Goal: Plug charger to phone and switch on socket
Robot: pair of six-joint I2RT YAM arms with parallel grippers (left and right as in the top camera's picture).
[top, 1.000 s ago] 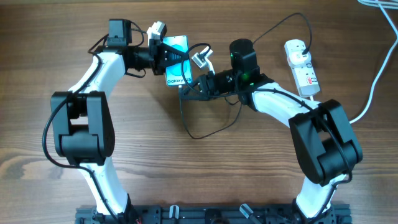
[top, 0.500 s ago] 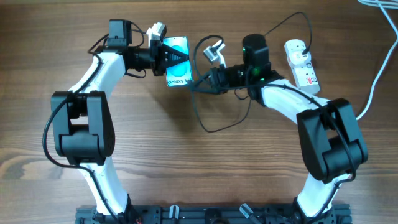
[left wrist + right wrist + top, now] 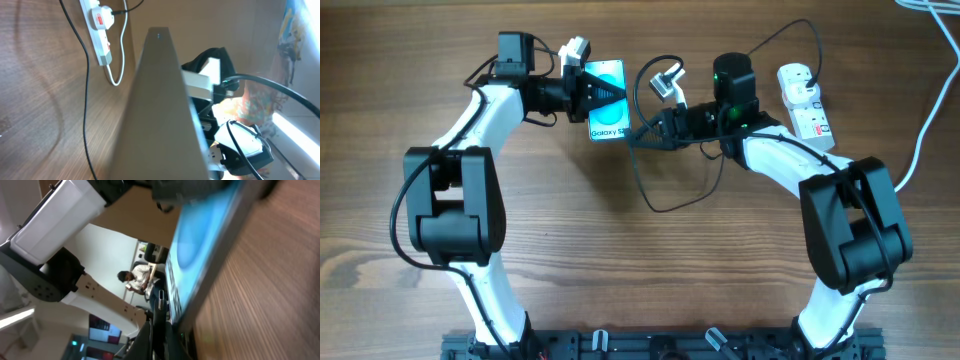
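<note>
Wooden table (image 3: 620, 290) below, left hand (image 3: 592, 94) grips phone (image 3: 610, 120), right hand (image 3: 640, 138) pinches charger (image 3: 660, 209).

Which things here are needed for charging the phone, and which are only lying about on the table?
For the job: phone; charger; socket; white cable, at the far right.
Only lying about: nothing.
</note>
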